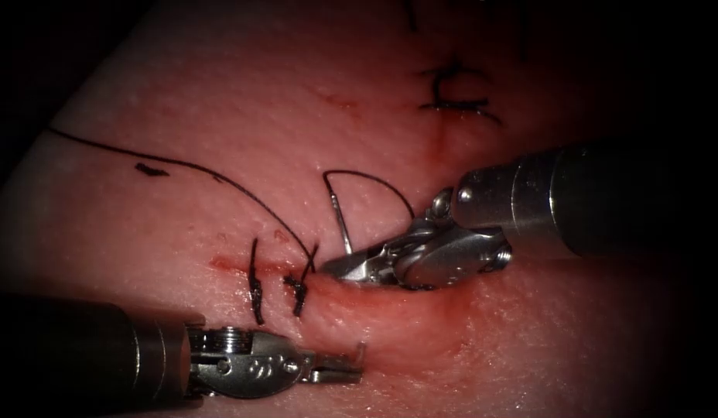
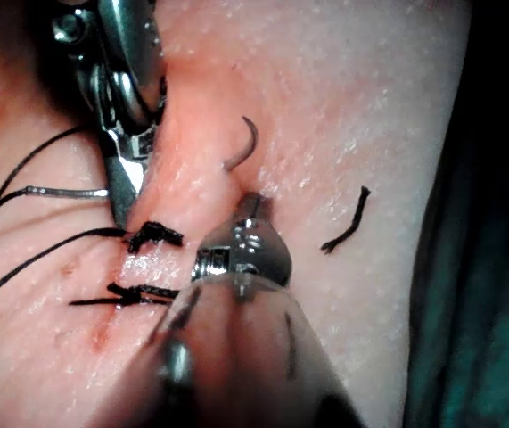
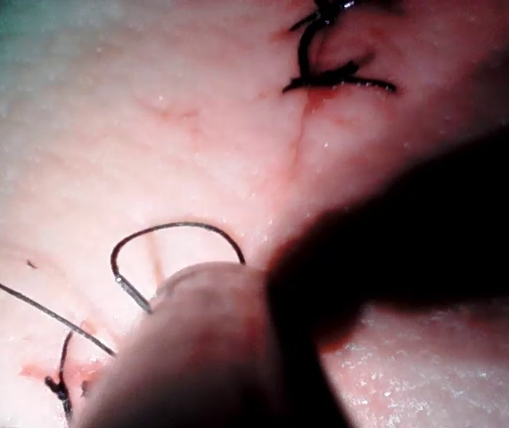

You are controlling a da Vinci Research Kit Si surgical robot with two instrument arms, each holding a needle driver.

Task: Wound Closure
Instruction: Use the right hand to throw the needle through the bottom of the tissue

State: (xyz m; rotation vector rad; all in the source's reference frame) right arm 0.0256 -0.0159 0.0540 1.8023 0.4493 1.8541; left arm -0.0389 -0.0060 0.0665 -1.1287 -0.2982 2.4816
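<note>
Progress: two stitches already cross the left stretch of the cut; a further knotted stitch sits higher on the tissue. The cut to the right of these stitches remains open, so work is left.

Right claw: clenched on the needle near its thread end, above the cut. The needle's tip emerges from the tissue just beside the left claw.

Left claw: parted, grasping nothing.

Thread trails left across the tissue.

Containers: none present.
</note>
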